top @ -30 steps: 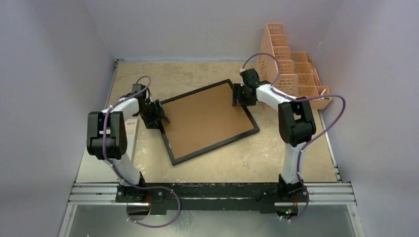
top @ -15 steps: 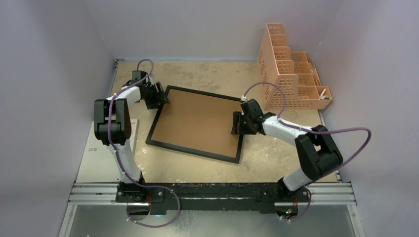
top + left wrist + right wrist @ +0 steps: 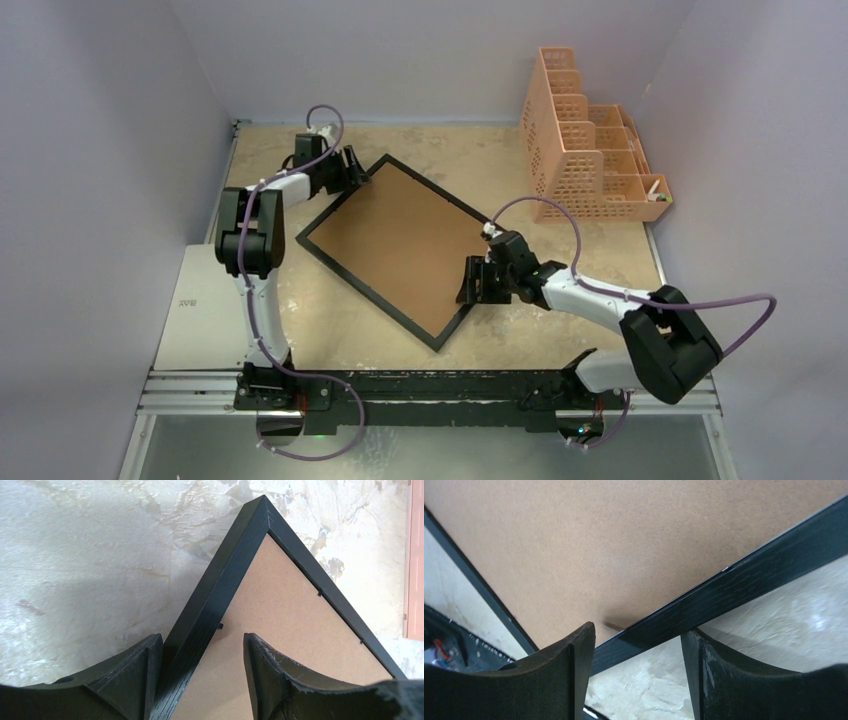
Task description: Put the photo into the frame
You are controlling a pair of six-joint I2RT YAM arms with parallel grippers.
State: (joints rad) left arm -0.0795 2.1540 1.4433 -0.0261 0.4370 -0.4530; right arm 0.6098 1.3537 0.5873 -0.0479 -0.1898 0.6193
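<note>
The frame [image 3: 390,245] lies back-up on the table [image 3: 440,145], and the photo is out of view. The left gripper [image 3: 352,177] and right gripper [image 3: 472,284] sit spread astride opposite rails, so it could skid free. Since 0.5 s ago it has turned clockwise.

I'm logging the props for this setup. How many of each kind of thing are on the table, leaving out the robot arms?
Picture frame: 1
Peach organizer: 1
White board: 1
Total: 3
</note>
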